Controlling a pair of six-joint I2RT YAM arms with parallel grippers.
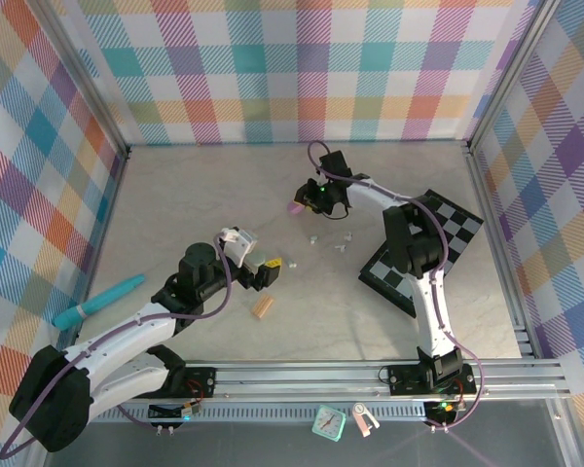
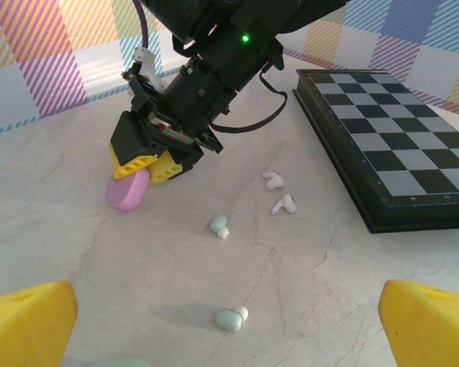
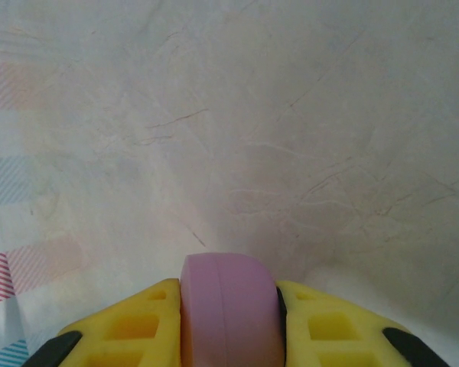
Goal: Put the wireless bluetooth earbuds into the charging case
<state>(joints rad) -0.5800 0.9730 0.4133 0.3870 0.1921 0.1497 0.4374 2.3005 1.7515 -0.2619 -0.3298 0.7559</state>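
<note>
Clamping a purple case (image 3: pixel 229 310) between its yellow fingers, right gripper (image 2: pixel 151 162) sits low over the table (image 2: pixel 76 252). Left gripper (image 1: pixel 265 272) spread wide, empty. Loose on the table between them: two pale green earbuds (image 2: pixel 230 317), two white earbuds (image 2: pixel 284 203); chessboard (image 2: pixel 398 145) just beside the white pair.

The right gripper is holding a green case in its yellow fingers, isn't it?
Not green. The case is purple, as the right wrist view shows. The rest is right: the right gripper is holding it in its yellow fingers.
</note>
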